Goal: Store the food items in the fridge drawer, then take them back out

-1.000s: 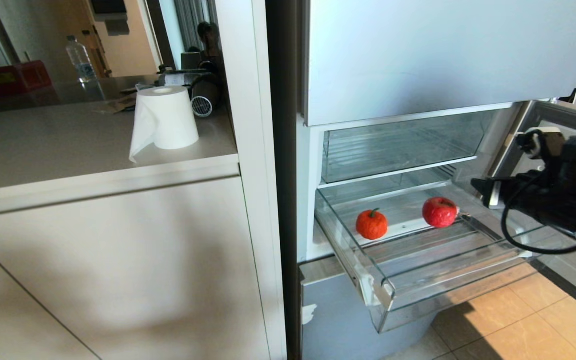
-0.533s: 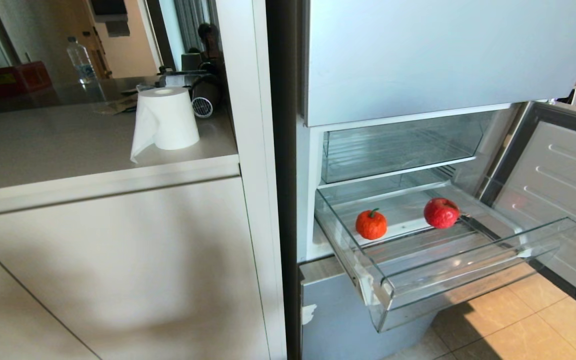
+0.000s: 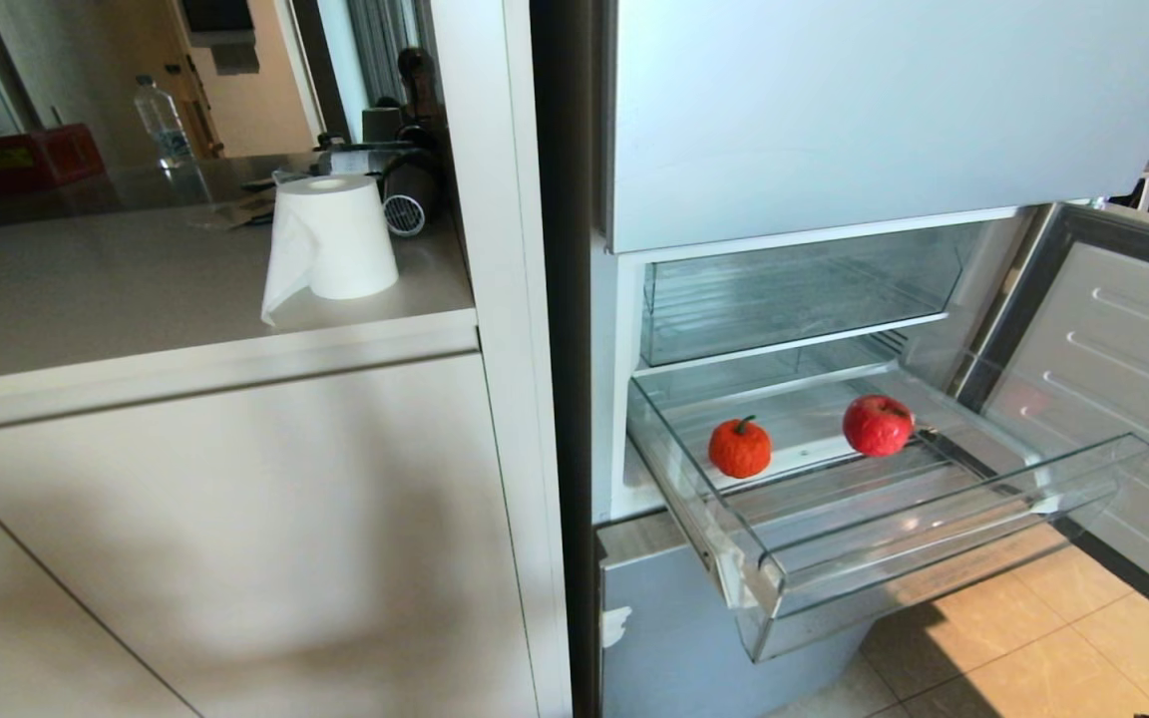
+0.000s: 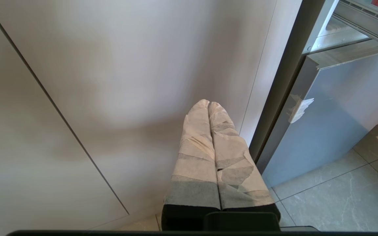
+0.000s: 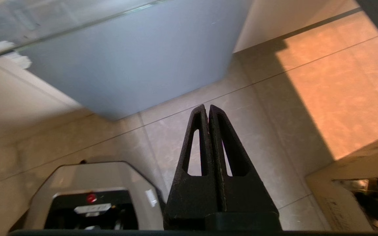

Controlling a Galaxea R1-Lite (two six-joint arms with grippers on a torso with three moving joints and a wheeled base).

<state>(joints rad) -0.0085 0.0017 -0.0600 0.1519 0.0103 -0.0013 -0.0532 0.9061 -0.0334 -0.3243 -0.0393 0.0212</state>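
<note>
The wide clear plastic fridge drawer [image 3: 884, 538] is standing pulled out, with the small orange-red pumpkin-like fruit [image 3: 740, 448] and a round red apple-like fruit [image 3: 877, 425] sitting apart on its ribbed floor. Storing looks done, apart perhaps from pushing the drawer in; taking both back out is left. The right gripper [image 5: 207, 113] is pointing at the floor tiles, fingers together and empty; the left gripper [image 4: 208, 105] is hanging by the cabinet, taped fingers pressed together. Neither arm is showing in the head view.
</note>
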